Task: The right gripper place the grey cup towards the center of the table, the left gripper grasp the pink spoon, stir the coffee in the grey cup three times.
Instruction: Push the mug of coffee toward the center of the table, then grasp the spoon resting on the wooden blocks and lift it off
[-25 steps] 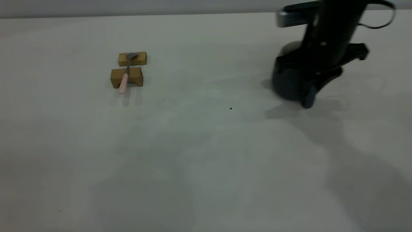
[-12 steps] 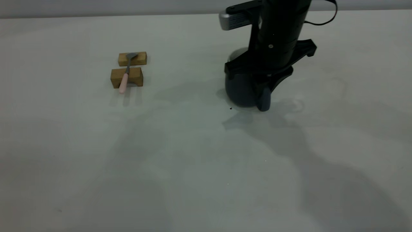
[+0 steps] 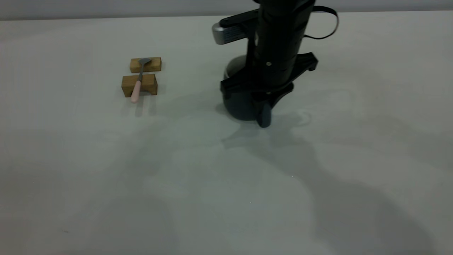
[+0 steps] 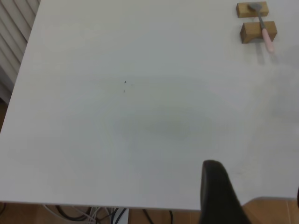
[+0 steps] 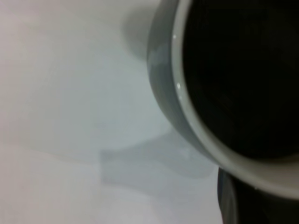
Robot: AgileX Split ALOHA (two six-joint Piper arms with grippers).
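Observation:
The grey cup [image 3: 238,104] stands near the middle of the table [image 3: 198,198], mostly hidden behind my right gripper [image 3: 263,112]. That gripper comes down from above and is shut on the cup's handle. In the right wrist view the cup's white rim [image 5: 183,100] rings dark coffee [image 5: 243,70], with one black finger [image 5: 229,201] beside it. The pink spoon [image 3: 136,88] lies across two wooden blocks at the far left, and shows again as the pink spoon [image 4: 267,39] in the left wrist view. My left gripper [image 4: 256,179] hangs open over the table's edge, far from the spoon.
Two tan wooden blocks, a smaller back block [image 3: 145,64] and a notched front block [image 3: 139,85], carry the spoon. Wide bare tabletop lies between them and the cup. Cables [image 4: 93,215] hang below the table edge in the left wrist view.
The right gripper has carried the grey cup leftward from the table's right side to its middle. The spoon and blocks have not moved.

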